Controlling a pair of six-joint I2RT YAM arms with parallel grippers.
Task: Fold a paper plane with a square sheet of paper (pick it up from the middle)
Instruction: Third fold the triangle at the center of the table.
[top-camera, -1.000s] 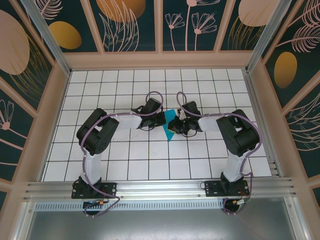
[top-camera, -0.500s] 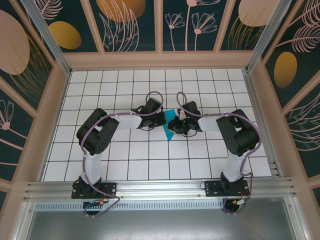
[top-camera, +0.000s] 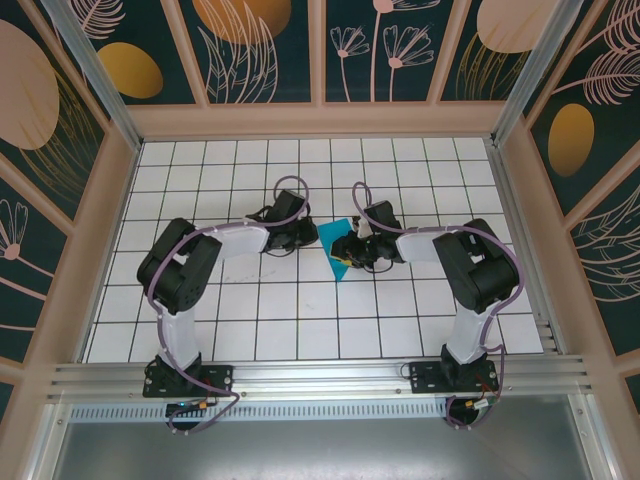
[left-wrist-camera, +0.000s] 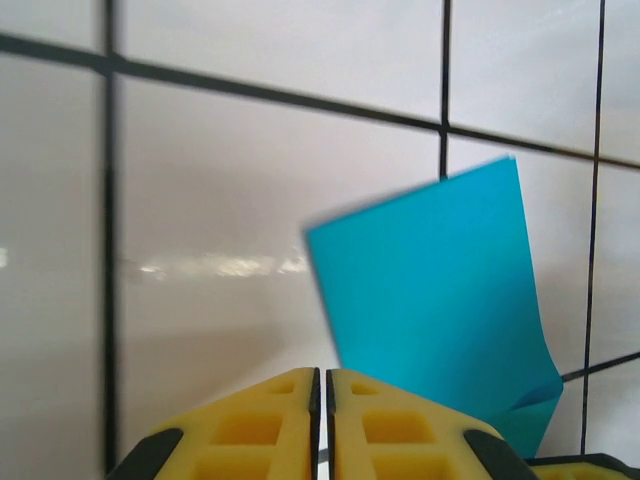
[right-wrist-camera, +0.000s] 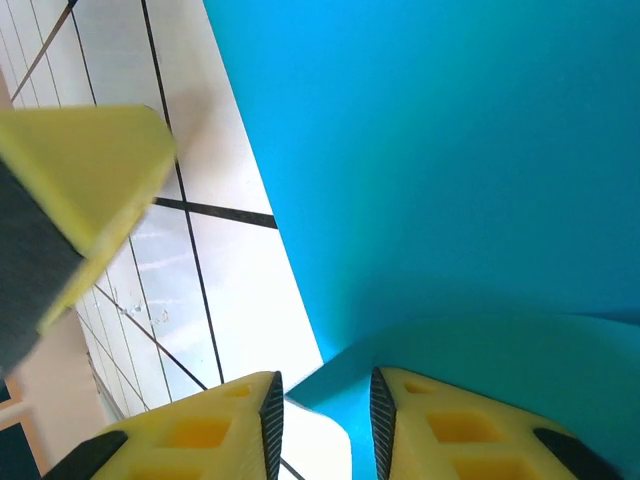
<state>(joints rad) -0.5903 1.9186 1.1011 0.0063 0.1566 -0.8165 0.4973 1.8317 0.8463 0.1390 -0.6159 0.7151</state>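
So: teal paper sheet (top-camera: 341, 267) sits mid-desk (top-camera: 300, 300) betw. the two arms, one end curled up off the tiles. L jaws pressed together, nothing in them, sheet just ahead. R jaws narrowly parted w/ sheet's curled edge in the gap; can't tell if touching.
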